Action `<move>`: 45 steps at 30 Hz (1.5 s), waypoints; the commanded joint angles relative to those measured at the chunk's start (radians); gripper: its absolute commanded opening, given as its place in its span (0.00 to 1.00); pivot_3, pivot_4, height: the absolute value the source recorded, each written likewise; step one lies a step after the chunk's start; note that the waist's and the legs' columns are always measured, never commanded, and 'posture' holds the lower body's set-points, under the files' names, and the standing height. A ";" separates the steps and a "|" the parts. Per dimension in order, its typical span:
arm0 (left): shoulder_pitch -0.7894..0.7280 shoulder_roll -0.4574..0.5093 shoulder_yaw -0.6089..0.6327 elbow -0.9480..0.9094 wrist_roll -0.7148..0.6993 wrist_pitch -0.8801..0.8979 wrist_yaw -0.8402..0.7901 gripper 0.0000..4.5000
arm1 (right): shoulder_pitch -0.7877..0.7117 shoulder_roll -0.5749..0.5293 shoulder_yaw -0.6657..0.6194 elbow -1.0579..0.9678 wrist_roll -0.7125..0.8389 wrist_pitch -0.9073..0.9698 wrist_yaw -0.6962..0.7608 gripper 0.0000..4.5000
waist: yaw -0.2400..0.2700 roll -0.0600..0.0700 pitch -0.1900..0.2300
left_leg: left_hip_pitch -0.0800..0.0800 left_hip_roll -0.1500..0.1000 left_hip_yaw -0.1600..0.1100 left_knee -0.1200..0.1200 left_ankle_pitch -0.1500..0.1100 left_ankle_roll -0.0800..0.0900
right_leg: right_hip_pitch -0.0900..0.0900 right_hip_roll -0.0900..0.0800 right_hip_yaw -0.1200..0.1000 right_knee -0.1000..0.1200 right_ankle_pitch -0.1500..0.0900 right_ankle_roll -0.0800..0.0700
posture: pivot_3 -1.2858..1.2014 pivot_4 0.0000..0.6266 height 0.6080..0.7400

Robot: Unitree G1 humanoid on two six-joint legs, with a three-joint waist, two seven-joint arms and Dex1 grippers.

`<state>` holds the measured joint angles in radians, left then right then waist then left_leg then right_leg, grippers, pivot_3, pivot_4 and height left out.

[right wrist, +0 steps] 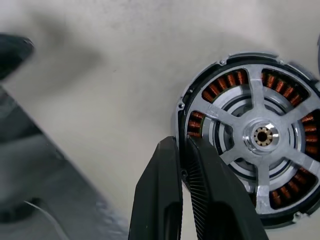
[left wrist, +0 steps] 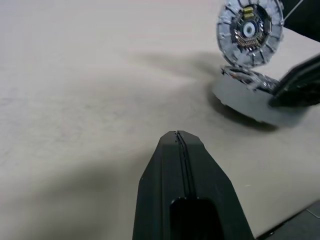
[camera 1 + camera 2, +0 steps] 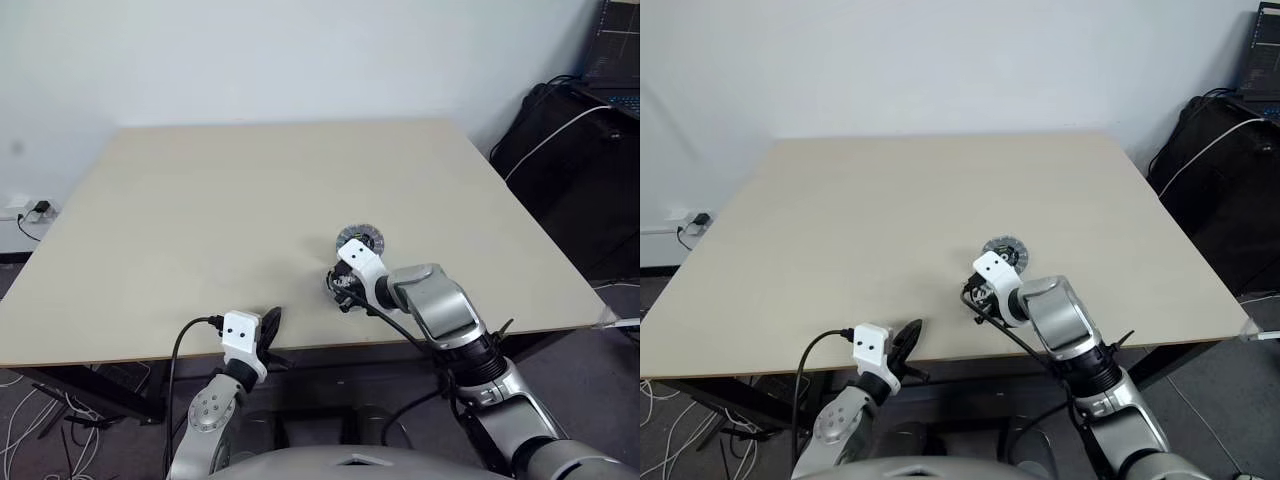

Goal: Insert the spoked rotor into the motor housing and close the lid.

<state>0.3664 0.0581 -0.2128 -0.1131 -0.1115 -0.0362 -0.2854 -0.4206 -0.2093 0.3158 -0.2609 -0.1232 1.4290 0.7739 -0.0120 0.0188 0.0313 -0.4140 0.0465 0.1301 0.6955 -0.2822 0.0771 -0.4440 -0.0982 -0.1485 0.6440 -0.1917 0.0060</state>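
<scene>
The motor housing [image 1: 260, 135] is a round metal cup with copper-brown coils around a silver centre, and it lies near the table's front edge. My right gripper [image 1: 182, 142] is shut on its rim, one finger inside and one outside. In the head views that gripper [image 3: 343, 288] points down and covers most of the housing. Just behind it the lid lies on the table, a silvery disc with a dark hub [image 2: 248, 31]. My left gripper [image 3: 270, 325] is shut and empty, hanging at the front edge well left of both parts. The spoked rotor is in the housing.
The beige table [image 3: 250, 200] stretches wide behind and to the left of the parts. Its front edge [image 3: 150, 355] runs just under my left gripper. A dark bag and cables [image 3: 570, 150] stand off the table's right side.
</scene>
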 commanded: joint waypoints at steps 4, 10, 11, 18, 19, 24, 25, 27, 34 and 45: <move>-0.029 -0.001 -0.004 -0.002 -0.008 -0.008 -0.012 0.00 | -0.026 0.123 -0.041 -0.047 0.064 0.063 -0.166 0.00 | -0.001 0.000 0.000 | 0.000 0.000 0.000 0.000 0.000 0.000 | 0.000 0.001 0.000 0.000 0.000 0.000 | 0.52 0.00 1.00; -0.028 -0.001 -0.005 0.001 -0.006 -0.013 -0.010 0.00 | -0.061 0.208 -0.050 0.124 0.084 -0.012 -0.302 0.16 | -0.006 -0.001 0.000 | 0.000 -0.001 0.000 0.000 0.000 0.000 | 0.001 0.001 0.000 -0.001 0.000 0.000 | 0.52 0.00 1.00; -0.026 -0.001 -0.003 0.001 -0.006 -0.015 -0.008 0.00 | -0.067 0.216 -0.049 0.144 0.090 -0.016 -0.314 0.21 | -0.007 -0.001 0.000 | 0.000 -0.001 0.000 0.000 0.000 0.000 | 0.001 0.001 0.000 -0.001 0.000 0.001 | 0.52 0.00 1.00; -0.014 0.000 0.007 -0.004 -0.009 -0.022 -0.002 0.00 | -0.135 0.022 0.130 0.038 0.150 -0.190 -0.207 0.35 | -0.010 -0.001 0.001 | -0.001 -0.001 0.000 0.000 0.000 0.001 | 0.001 0.000 0.000 -0.001 0.000 0.001 | 0.52 0.00 1.00; -0.014 0.000 0.007 -0.004 -0.008 -0.022 -0.002 0.00 | -0.148 -0.032 0.171 0.023 0.146 -0.246 -0.175 0.35 | -0.010 -0.002 0.001 | 0.000 -0.001 0.000 0.000 0.000 0.001 | 0.001 0.000 0.000 -0.002 0.000 0.001 | 0.52 0.00 1.00; -0.018 -0.003 0.005 0.002 -0.010 -0.023 -0.004 0.00 | -0.208 -0.305 0.357 -0.007 0.103 -0.570 0.054 0.35 | -0.009 -0.005 0.003 | 0.000 -0.001 0.000 0.000 0.000 0.001 | 0.001 0.001 0.000 -0.002 0.000 0.000 | 0.52 0.00 1.00; -0.019 -0.003 0.005 0.002 -0.010 -0.023 -0.005 0.00 | -0.217 -0.353 0.390 -0.007 0.085 -0.637 0.101 0.35 | -0.009 -0.005 0.004 | 0.000 -0.001 0.000 -0.001 0.000 0.001 | 0.001 0.001 0.000 -0.002 0.000 0.000 | 0.52 0.00 1.00; -0.021 -0.002 0.006 0.003 -0.011 -0.022 -0.007 0.00 | -0.231 -0.417 0.435 0.001 0.060 -0.746 0.177 0.35 | -0.009 -0.006 0.005 | 0.000 -0.001 0.000 0.000 0.000 0.001 | 0.001 0.001 0.000 -0.002 0.000 0.000 | 0.52 0.00 1.00; -0.019 -0.001 0.007 0.000 -0.014 -0.020 -0.006 0.00 | -0.239 -0.472 0.502 0.074 -0.027 -0.920 0.316 0.35 | -0.005 -0.009 0.006 | 0.001 -0.001 0.000 0.000 0.000 0.001 | 0.001 0.001 0.000 -0.002 0.000 0.000 | 0.52 0.00 1.00; -0.011 -0.003 0.007 -0.008 -0.011 -0.021 0.001 0.00 | -0.228 -0.422 0.487 0.216 -0.124 -0.992 0.352 0.35 | 0.002 -0.010 0.007 | 0.000 -0.001 0.000 0.000 0.000 0.001 | 0.001 0.000 0.000 -0.001 0.000 0.000 | 0.52 0.00 1.00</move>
<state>0.3599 0.0610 -0.2053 -0.0933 -0.1193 -0.0369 -0.2848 -0.6412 -0.6319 0.8277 -0.0467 -0.2308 0.4572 1.1160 -0.0100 0.0088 0.0381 -0.4137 0.0456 0.1305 0.6956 -0.2824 0.0778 -0.4429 -0.0979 -0.1486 0.6425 -0.1917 0.0064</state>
